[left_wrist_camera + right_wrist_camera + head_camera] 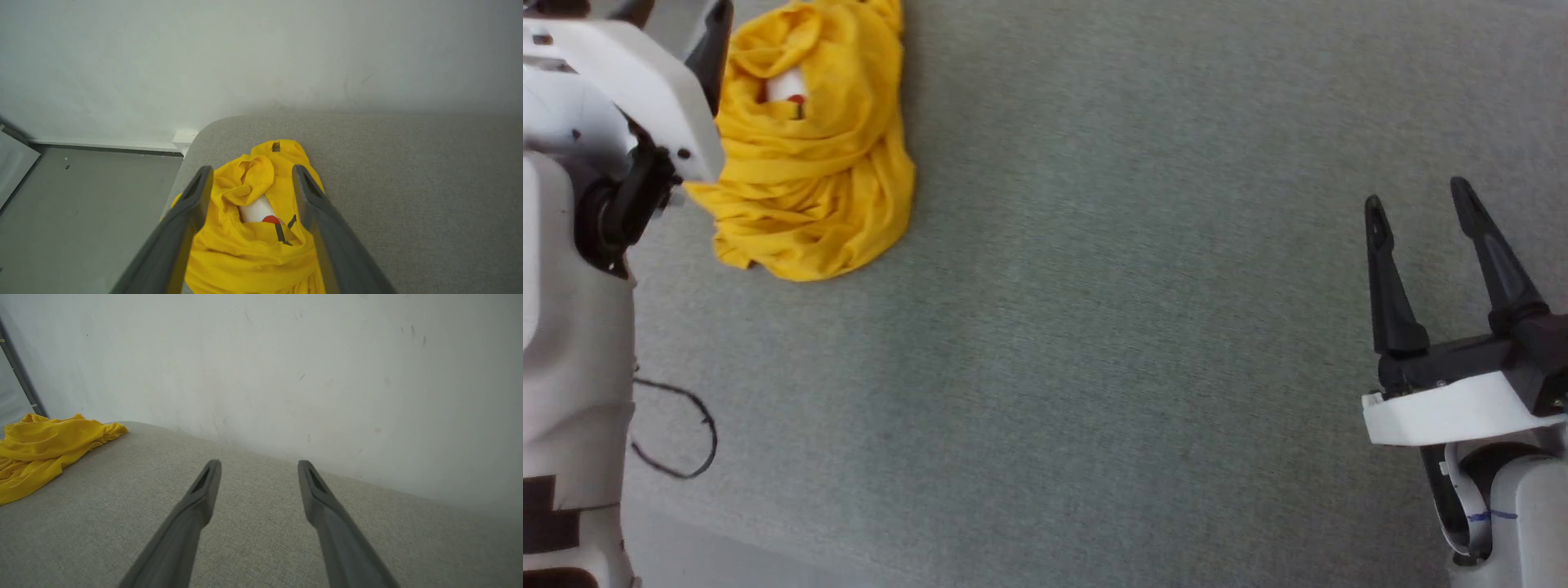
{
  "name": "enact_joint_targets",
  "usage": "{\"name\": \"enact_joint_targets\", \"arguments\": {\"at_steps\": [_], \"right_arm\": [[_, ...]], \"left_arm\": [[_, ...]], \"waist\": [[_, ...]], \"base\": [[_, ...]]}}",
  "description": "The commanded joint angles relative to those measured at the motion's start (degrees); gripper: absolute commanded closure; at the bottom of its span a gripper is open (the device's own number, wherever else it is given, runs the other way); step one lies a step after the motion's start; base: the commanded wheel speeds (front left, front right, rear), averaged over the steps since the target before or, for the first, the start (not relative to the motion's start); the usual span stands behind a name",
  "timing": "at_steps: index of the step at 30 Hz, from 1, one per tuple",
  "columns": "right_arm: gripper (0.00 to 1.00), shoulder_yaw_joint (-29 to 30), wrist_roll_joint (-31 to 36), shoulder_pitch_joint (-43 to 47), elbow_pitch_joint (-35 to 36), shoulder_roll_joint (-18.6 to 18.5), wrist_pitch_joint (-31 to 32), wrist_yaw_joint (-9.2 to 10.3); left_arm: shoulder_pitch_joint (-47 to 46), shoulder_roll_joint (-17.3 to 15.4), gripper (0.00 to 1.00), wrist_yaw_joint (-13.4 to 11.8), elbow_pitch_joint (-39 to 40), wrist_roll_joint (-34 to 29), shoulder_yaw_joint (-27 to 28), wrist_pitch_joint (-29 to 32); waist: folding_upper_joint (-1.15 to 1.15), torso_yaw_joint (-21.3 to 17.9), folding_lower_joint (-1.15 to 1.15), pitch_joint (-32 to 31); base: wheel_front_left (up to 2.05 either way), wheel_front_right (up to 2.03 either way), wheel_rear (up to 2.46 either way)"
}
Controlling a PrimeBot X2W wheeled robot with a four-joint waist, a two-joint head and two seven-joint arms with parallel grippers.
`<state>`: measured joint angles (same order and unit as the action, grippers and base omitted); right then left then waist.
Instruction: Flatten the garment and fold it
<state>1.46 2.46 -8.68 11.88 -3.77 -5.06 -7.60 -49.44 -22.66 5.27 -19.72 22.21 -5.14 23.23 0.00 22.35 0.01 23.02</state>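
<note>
The garment (pixel 809 155) is a bright yellow T-shirt lying crumpled in a heap at the far left of the grey fabric surface. A white patch and a red dot of its print peek out between the folds. My left gripper (pixel 252 171) hangs open well above the heap, gripping nothing. In the head view one dark finger (pixel 712 49) of it shows beside the white forearm. My right gripper (pixel 1417 196) stands open and empty at the near right, far from the garment (pixel 41 449).
The grey fabric surface (pixel 1094 327) spreads wide to the right of the heap. Its rounded corner (pixel 192 143) lies just beyond the garment, with floor (pixel 81 204) to its left. A white wall (pixel 286 375) backs the surface. A black cable loop (pixel 686 433) lies at the near left.
</note>
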Motion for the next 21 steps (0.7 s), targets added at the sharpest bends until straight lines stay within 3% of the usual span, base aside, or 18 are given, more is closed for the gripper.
{"name": "enact_joint_targets", "arguments": {"at_steps": [1, 12, 17, 18, 19, 21], "right_arm": [[0.0, -0.04, -0.04, -1.16, 0.34, -0.27, 0.02, 0.11], [0.0, 0.42, -1.6, -2.18, -0.14, -0.14, -0.99, 0.11], [0.0, 0.37, -1.82, -2.73, -0.51, -0.06, -1.24, 0.11], [0.0, 0.42, -1.88, -2.89, -0.63, -0.04, -1.28, 0.11], [0.0, 0.46, -1.94, -3.07, -0.76, -0.03, -1.32, 0.11], [0.0, 0.47, -2.05, -3.36, -1.12, 0.02, -1.47, 0.11]], "left_arm": [[-0.66, -1.2, 0.0, 0.53, -1.59, -0.48, -0.9, 2.37], [2.43, -4.75, 0.0, -0.99, -6.23, 1.97, -1.4, 17.73], [4.21, -5.76, 0.0, -2.87, -5.89, 1.23, -1.74, 20.25], [4.44, -6.09, 0.57, -3.0, -5.63, 0.89, -1.89, 20.12], [4.63, -6.41, 1.0, -2.92, -5.34, 0.58, -2.07, 19.72], [5.08, -6.98, 1.0, -2.01, -4.88, 0.45, -2.57, 18.93]], "waist": [[0.0, -5.33, -0.01, 4.9], [0.0, -9.92, -0.01, 8.36], [0.0, -10.48, -0.01, 8.94], [0.0, -10.53, -0.01, 8.94], [0.0, -10.55, -0.01, 8.89], [0.0, -10.5, -0.01, 8.52]], "base": [[0.0, 0.0, 0.0], [0.0, 0.0, 0.0], [0.0, 0.0, 0.0], [0.0, 0.0, 0.0], [0.0, 0.0, 0.0], [0.0, 0.0, 0.0]]}}
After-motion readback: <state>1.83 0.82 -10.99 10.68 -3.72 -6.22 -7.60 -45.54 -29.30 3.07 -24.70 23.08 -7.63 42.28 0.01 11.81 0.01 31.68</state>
